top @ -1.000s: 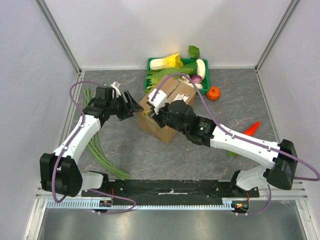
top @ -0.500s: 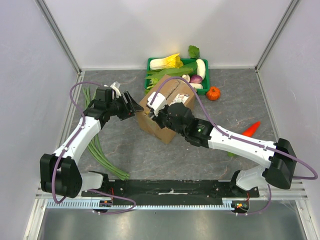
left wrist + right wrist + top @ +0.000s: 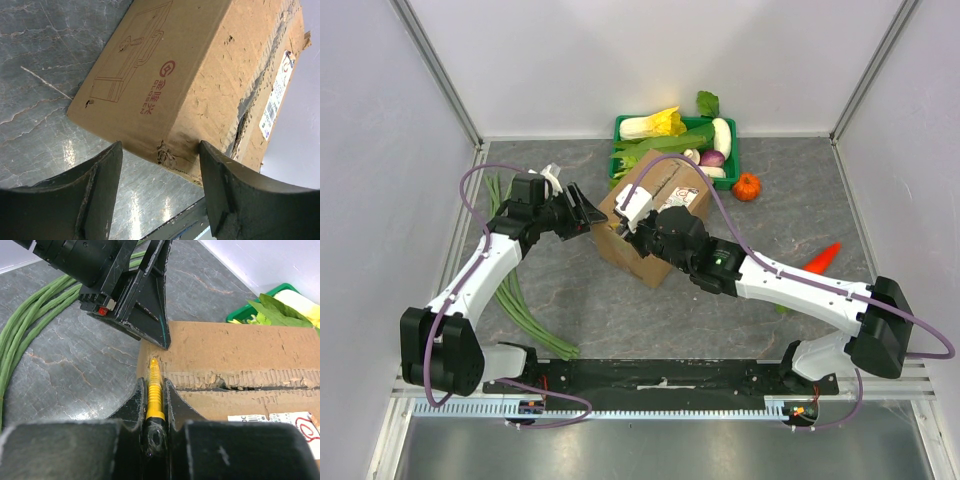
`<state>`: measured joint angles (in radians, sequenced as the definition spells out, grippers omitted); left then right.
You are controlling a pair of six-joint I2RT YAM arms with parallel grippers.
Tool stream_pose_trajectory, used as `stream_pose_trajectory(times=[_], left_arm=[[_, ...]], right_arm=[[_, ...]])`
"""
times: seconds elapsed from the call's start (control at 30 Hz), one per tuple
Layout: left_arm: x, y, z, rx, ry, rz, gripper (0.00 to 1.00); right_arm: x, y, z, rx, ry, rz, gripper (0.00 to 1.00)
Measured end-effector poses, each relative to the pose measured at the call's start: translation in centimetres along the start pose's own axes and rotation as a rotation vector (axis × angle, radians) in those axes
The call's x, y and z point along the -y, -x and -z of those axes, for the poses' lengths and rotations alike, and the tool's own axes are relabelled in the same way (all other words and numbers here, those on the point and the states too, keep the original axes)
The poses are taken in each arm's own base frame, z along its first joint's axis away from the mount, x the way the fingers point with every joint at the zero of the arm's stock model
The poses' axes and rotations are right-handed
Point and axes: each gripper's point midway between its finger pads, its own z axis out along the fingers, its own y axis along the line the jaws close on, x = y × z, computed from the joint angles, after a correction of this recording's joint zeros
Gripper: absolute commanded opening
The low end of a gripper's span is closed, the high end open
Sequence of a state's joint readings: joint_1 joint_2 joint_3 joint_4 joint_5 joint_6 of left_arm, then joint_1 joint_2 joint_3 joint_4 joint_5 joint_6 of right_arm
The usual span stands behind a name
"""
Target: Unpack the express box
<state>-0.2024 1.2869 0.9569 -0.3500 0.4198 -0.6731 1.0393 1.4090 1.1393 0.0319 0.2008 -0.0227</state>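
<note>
Overhead view: the brown corrugated cardboard express box (image 3: 638, 260) sits mid-way across the grey marbled table top (image 3: 610, 320), just in front of a green plastic tray of vegetables (image 3: 734, 150). Both arms meet at its left end.
Right wrist view: the right gripper (image 3: 154, 381) is clamped on a slim yellow ribbed tool (image 3: 153, 395), tip at the box's ragged centre seam (image 3: 240, 385).
Left wrist view: the left gripper (image 3: 160, 146) is spread wide, with the box's scuffed corner between its fingers; contact is unclear.
Box surface: red printing, white barcode label (image 3: 274, 100), flaps lying flat.
Room: long green stalks (image 3: 515, 290) lie to the left; grey top shows between box and arm bases.
</note>
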Motion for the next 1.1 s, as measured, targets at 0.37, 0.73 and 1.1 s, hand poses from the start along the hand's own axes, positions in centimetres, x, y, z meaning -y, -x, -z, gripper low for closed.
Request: stream_pose_trajectory(times=[0.37,0.73,1.1], left_arm=[[0.0,0.0,0.0,0.004,-0.004,0.010,0.56],[0.0,-0.1,0.0,0.009,0.011,0.054,0.36],[-0.1,-0.2,0.2,0.038,0.022,0.108,0.33]], right_arm=[[-0.1,-0.6,0.0,-0.013,0.002,-0.009,0.00],[-0.1,-1.6,0.8,-0.012,-0.016,-0.050,0.00],[-0.1,-2.3,2.1,-0.034,-0.028,-0.069,0.00]])
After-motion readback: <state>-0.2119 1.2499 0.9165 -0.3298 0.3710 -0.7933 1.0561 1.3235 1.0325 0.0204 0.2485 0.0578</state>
